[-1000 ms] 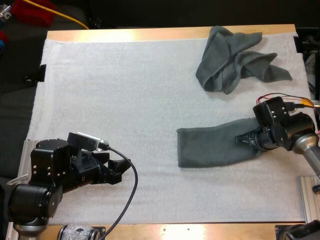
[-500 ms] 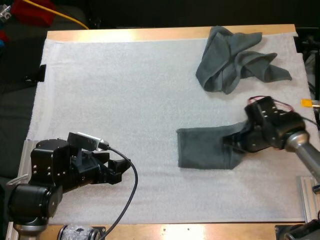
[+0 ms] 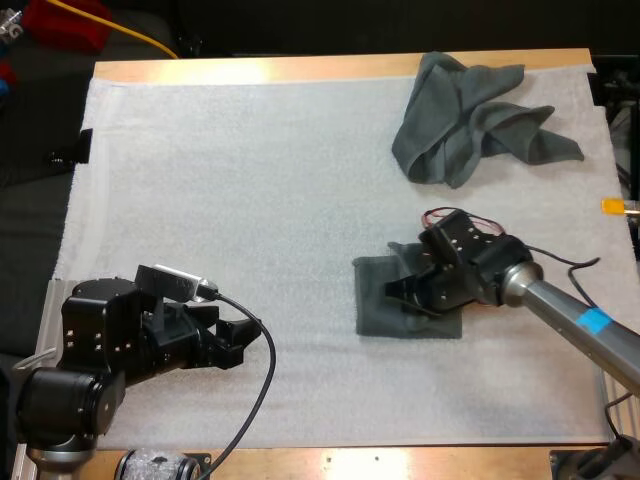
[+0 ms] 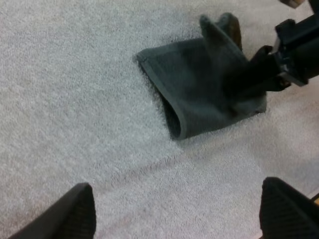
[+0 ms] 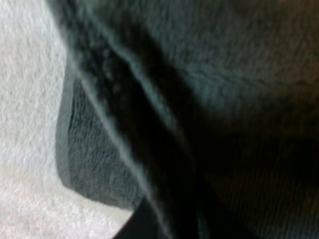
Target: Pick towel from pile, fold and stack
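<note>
pinching the folded towel (image 3: 378,308), right pincer (image 3: 402,291) sits atop it; left pincer (image 3: 245,342) wide apart.

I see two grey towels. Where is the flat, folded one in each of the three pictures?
High view: the folded towel lies right of the middle of the mat, nearer than the crumpled towel, under the right arm's fingers.
Left wrist view: it lies ahead of the open left fingers, the right arm's fingers at its far end.
Right wrist view: it is seen close up, beside the mat.
Shared landmark: the white mat.
</note>
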`<move>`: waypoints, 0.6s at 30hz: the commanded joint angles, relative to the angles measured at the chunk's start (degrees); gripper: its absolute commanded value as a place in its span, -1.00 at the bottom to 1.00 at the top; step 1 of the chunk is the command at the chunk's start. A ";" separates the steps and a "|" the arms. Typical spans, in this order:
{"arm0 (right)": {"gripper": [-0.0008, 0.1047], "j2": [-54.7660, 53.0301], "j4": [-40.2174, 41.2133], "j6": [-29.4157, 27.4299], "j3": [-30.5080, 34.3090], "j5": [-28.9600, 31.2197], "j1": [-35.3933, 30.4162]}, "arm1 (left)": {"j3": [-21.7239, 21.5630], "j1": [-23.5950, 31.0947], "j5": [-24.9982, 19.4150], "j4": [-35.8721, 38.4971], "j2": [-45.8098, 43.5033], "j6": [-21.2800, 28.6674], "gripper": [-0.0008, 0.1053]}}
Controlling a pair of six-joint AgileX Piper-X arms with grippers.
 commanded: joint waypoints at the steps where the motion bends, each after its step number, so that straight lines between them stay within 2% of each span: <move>1: -0.97 0.35 -1.09 0.64 -0.49 -0.85 0.15 | -0.31 -0.26 -0.27 0.61 -0.08 -0.47 0.26; 6: -0.97 2.71 -2.21 1.68 -0.49 -1.44 0.16 | -0.31 -0.26 -0.27 1.00 -0.08 -0.33 0.26; 12: -0.93 5.31 -5.06 2.28 -0.49 -6.47 0.16 | -0.31 -0.26 -0.27 1.00 -0.08 -0.33 0.26; 15: -0.73 5.72 -5.35 2.96 -0.49 -7.30 0.16 | -0.31 -0.26 -0.27 1.00 -0.08 -0.33 0.26; 18: -0.37 5.71 -5.60 3.23 -0.49 -7.30 0.16 | -0.31 -0.26 -0.27 1.00 -0.08 -0.13 0.26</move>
